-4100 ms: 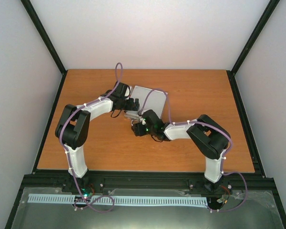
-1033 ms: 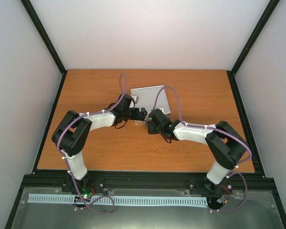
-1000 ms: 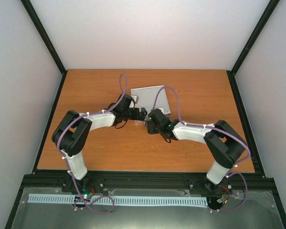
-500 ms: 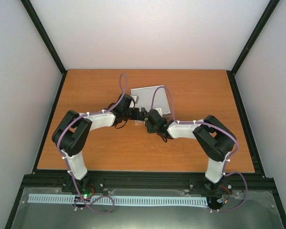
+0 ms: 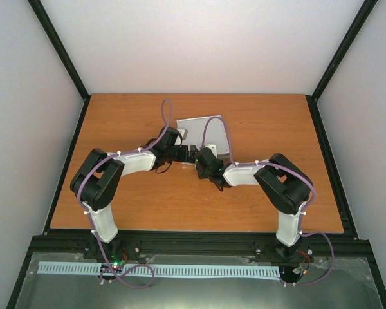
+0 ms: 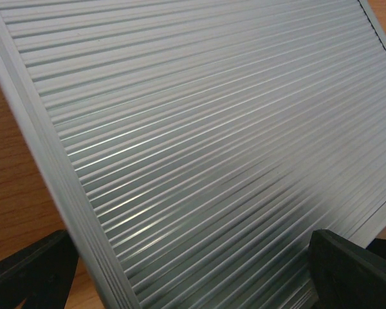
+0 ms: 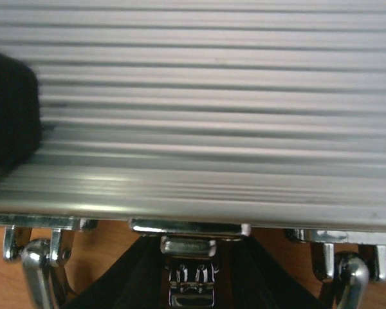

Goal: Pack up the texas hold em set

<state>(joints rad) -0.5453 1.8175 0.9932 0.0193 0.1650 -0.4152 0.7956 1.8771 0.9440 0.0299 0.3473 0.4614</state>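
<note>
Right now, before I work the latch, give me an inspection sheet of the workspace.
Surface: wooden table, no damage seen.
Job's things: silver case mid-table, lid down; latch on its front edge between chrome handle mounts; no loose chips, buttons or cards seen.
Clutter: nothing seen.
Grippers: left gripper open, fingers spread over the ribbed lid; right gripper at the latch, jaw state unclear.
Cables: purple cable arcs over the case; another loops off the left arm.
Surroundings: white walls, black frame posts.
</note>
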